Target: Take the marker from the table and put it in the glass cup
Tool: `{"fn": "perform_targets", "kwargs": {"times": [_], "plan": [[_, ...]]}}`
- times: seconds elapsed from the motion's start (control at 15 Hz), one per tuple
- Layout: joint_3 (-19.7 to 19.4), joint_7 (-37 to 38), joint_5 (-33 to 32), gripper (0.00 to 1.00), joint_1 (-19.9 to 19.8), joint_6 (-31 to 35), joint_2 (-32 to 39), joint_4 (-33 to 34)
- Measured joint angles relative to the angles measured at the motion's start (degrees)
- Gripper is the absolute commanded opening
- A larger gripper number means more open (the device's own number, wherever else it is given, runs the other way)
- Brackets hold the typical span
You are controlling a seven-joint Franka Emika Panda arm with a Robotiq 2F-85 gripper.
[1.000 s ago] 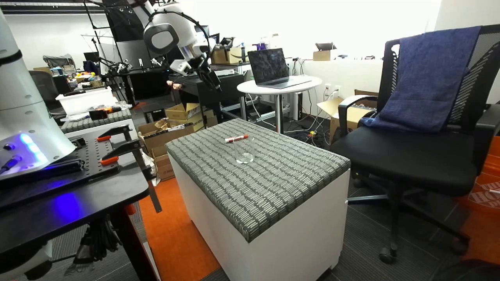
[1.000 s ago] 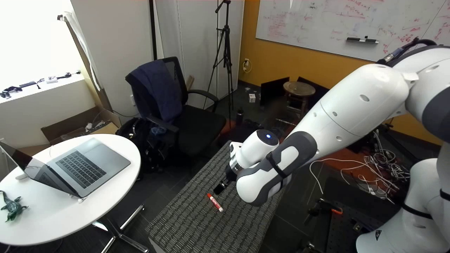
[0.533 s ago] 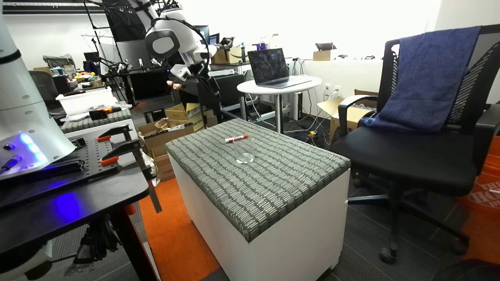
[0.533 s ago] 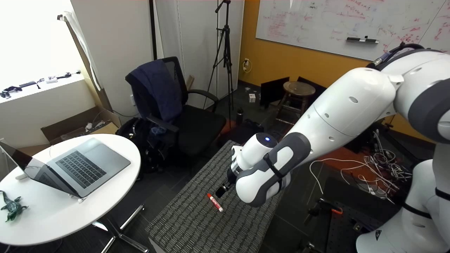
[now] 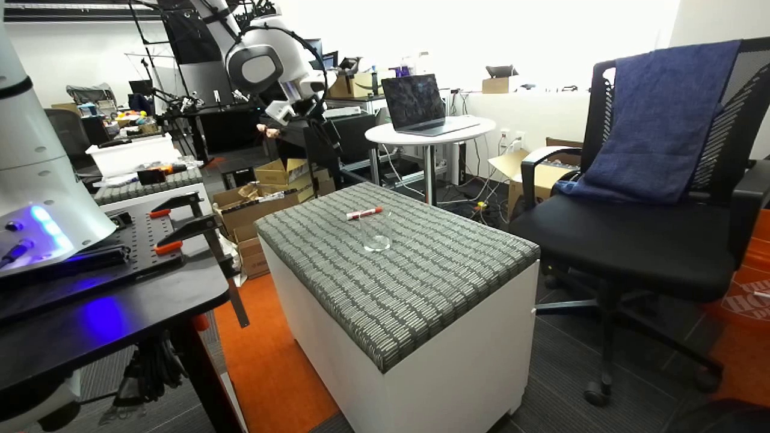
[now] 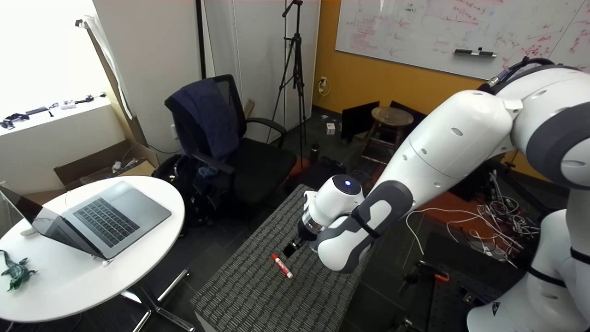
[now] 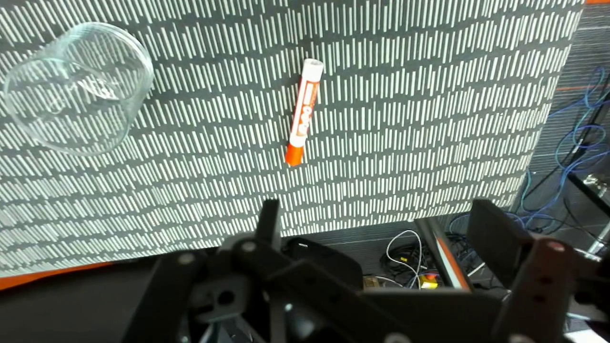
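One marker (image 7: 304, 113) inside table (image 7: 419, 109) edges; room between it and glass cup (image 7: 78, 90); hand (image 7: 376, 213) spread wide, higher up.

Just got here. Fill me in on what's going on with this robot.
The robot arm is set to move the marker into the glass cup. Right now its gripper hangs open and clear of the table, holding nothing. The marker lies on the table, not yet picked up, and the glass cup stands near it without touching.
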Motion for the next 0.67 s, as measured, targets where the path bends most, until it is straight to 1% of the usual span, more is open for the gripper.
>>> {"fn": "perform_targets", "kwargs": {"times": [0.13, 0.27, 0.47, 0.67], "plan": [[-1.69, 4.83, -4.2, 1.0, 0.29, -0.11, 1.08, 0.41], [-2.66, 8.05, -6.6, 1.0, 0.32, -0.16, 2.61, 1.39], [-2.77, 10.77, -7.96, 1.0, 0.21, -0.31, 5.37, 3.78], [-2.44, 11.91, -8.3, 1.0, 0.08, -1.13, 8.22, 6.6]]}}
